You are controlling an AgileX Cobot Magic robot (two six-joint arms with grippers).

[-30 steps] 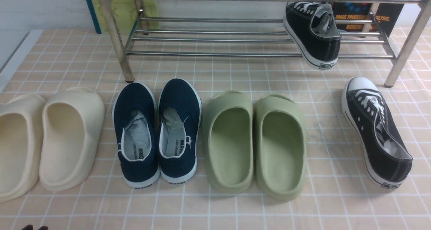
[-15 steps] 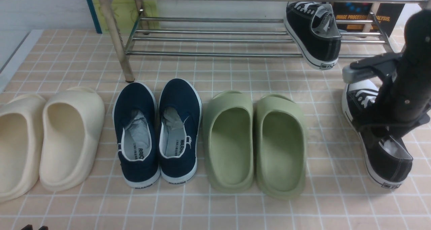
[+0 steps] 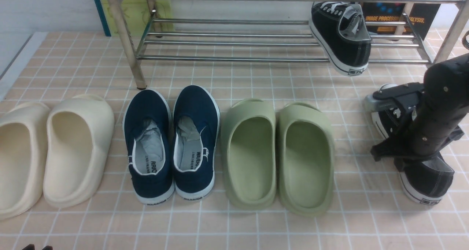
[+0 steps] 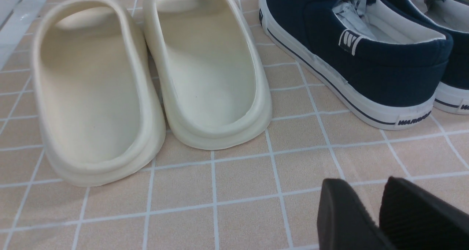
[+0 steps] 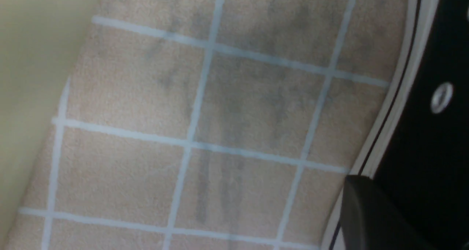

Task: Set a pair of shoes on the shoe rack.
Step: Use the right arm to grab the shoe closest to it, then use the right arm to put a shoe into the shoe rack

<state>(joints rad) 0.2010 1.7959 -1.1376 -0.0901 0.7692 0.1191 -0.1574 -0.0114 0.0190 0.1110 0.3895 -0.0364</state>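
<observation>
Right end effector (image 3: 408,156) sits low over one black sneaker (image 3: 428,178) in front of the right leg of the shoe rack (image 3: 234,58). One finger (image 5: 370,213) lies against its side; grip undetermined. Left end effector (image 4: 364,191): fingers parted, holding nothing. On the rack's lower shelf tilts the second black sneaker (image 3: 342,37). Before the rack: two navy slip-ons (image 3: 170,144), two green slippers (image 3: 278,155), two cream slippers (image 3: 55,151). Peach-checked bench (image 3: 234,224); white wall (image 3: 44,8) behind.

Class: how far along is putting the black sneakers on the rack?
Done: one black sneaker rests on the shoe rack. In hand: the right end effector is down at the second sneaker on the floor; grip unclear. Left: lifting it onto the rack.
</observation>
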